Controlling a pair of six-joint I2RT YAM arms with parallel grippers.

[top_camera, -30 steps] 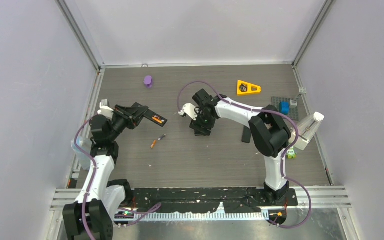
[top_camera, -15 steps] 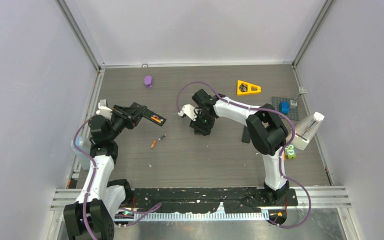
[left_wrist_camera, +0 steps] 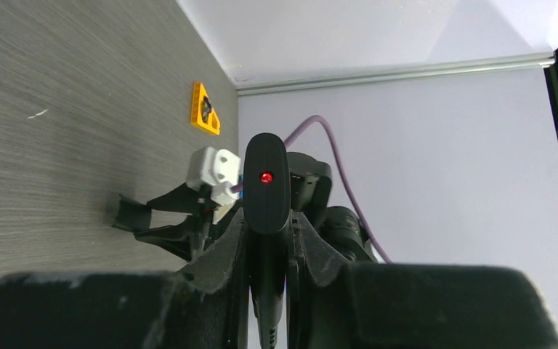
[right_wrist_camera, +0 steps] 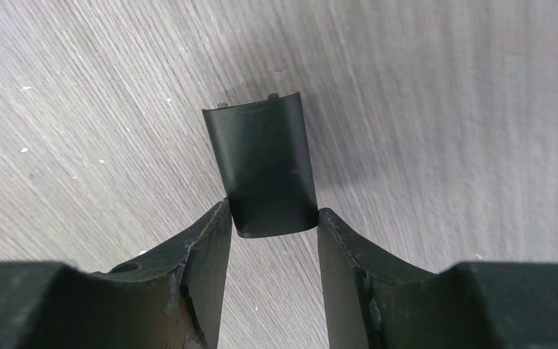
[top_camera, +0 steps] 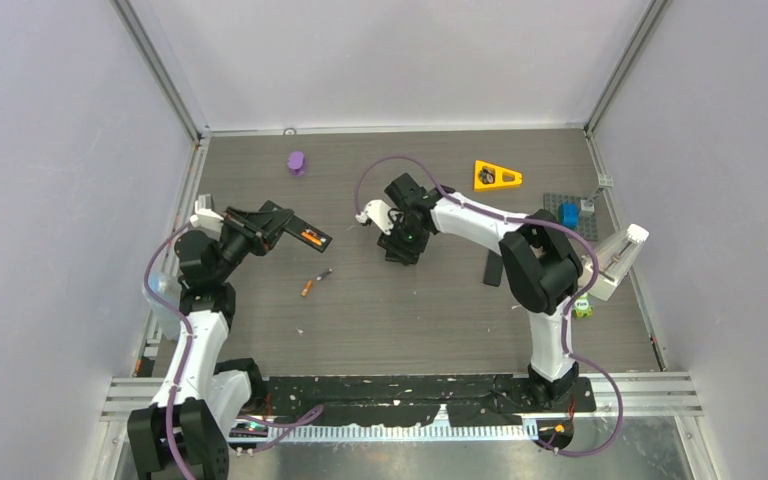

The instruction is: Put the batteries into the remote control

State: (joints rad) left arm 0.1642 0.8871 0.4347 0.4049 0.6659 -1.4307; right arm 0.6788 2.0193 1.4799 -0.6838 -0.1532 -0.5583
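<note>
Curved matte-black cover (right_wrist_camera: 265, 171) between right fingers (right_wrist_camera: 202, 251), over grey woodgrain table (right_wrist_camera: 443, 109)

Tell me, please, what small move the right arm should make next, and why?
Probably lift the cover and carry it to the remote: the right gripper pinches it, though a battery lies loose on the table, and the left gripper holds the remote.
</note>
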